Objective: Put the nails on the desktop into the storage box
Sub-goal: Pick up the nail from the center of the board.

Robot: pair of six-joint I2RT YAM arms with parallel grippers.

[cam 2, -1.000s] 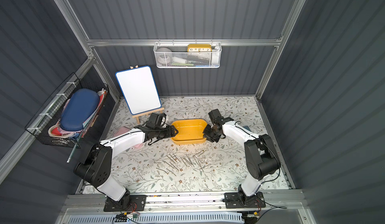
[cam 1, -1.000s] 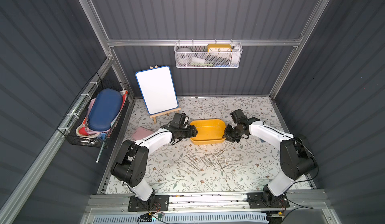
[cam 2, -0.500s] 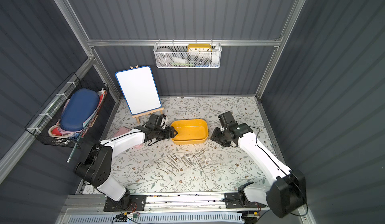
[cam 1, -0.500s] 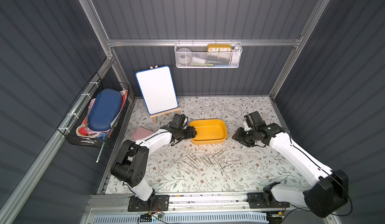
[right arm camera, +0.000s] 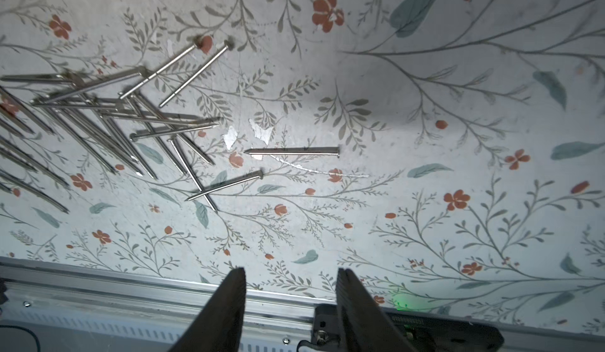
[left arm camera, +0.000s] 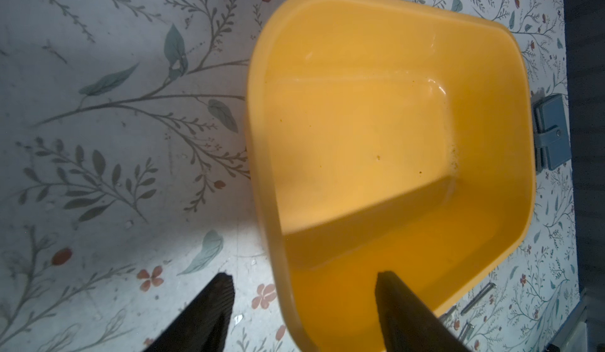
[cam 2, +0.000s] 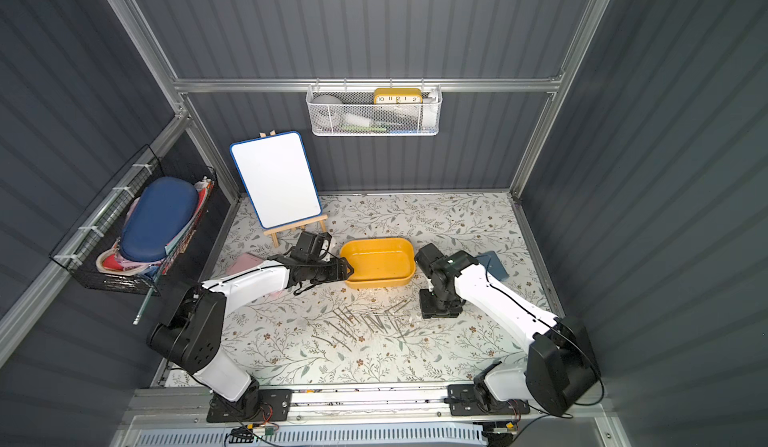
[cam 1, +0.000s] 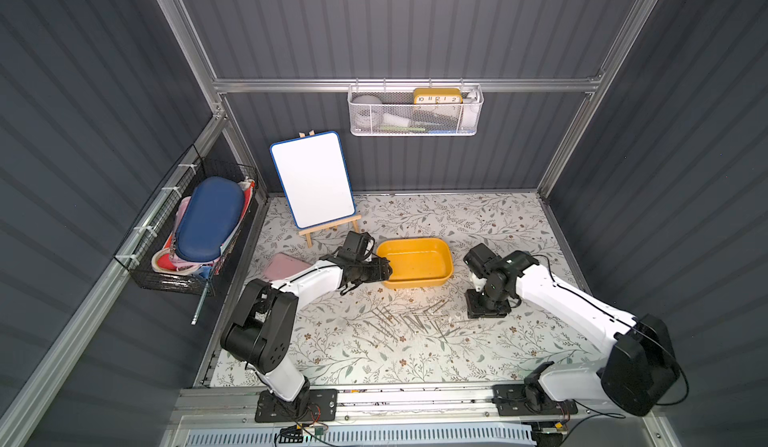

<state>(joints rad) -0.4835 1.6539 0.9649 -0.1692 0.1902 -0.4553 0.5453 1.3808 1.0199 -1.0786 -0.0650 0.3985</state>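
The nails [cam 1: 411, 320] [cam 2: 365, 320] lie in a loose pile on the flowered desktop [cam 1: 478, 224], in front of the storage box. The right wrist view shows the pile [right arm camera: 98, 114] and one nail [right arm camera: 293, 151] lying apart from it. The yellow storage box [cam 1: 415, 283] [cam 2: 378, 281] [left arm camera: 360, 121] has nothing in it. My left gripper [cam 1: 384, 268] [left arm camera: 304, 275] is open and straddles the box's left wall, one finger inside and one outside. My right gripper [cam 1: 485, 310] [right arm camera: 292, 270] hangs open and holds nothing, just right of the pile.
A pink case [cam 1: 284, 266] lies under my left arm. A whiteboard on an easel [cam 1: 311, 179] stands at the back left. A blue-grey hinged piece [cam 2: 492, 264] lies right of the box. A white mesh basket [cam 1: 415, 110] and a black wire basket [cam 1: 195, 233] hang on the walls. The metal rail [right arm camera: 131, 298] runs along the front.
My right arm has left the box's right end and swung forward to a spot beside the nails, and its jaws have opened wider. The left arm and the box stayed put.
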